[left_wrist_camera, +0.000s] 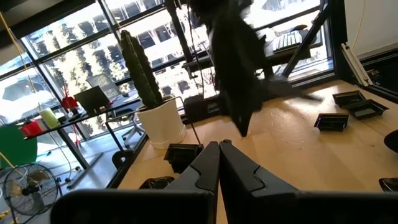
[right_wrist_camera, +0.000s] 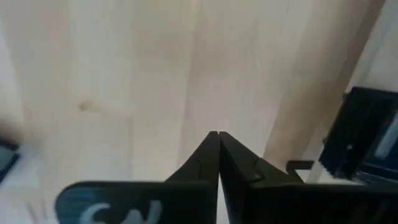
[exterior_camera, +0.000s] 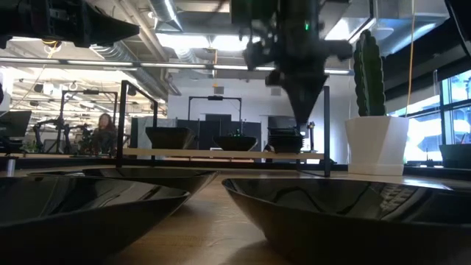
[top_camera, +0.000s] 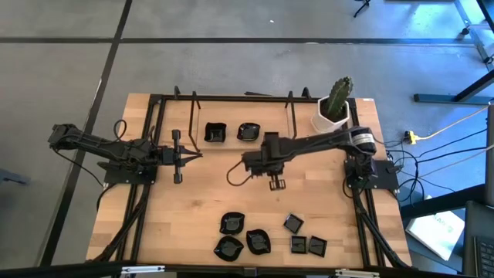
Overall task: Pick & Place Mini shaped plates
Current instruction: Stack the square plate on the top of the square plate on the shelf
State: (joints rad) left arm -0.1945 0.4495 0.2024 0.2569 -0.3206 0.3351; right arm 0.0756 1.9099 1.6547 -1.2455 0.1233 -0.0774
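Note:
Several mini shaped plates, glossy black, lie near the table's front edge: wavy-rimmed ones [top_camera: 231,224] at left, square ones [top_camera: 293,224] at right. At least three more plates [top_camera: 214,133] [top_camera: 248,132] rest on their bases at the far side. My right gripper [top_camera: 266,162] hangs at mid-table, pointing down, shut and holding nothing; in the right wrist view its fingertips [right_wrist_camera: 214,134] are over bare wood, with a black plate [right_wrist_camera: 367,137] off to one side. My left gripper [top_camera: 199,155] waits at the left, level and shut [left_wrist_camera: 219,144], with nothing in it.
A white pot with a green cactus [top_camera: 333,108] stands at the far right corner. A black metal frame [top_camera: 231,99] runs along the far side and down both edges. Bare wood lies between the two groups of plates. A person [exterior_camera: 103,132] is in the room beyond.

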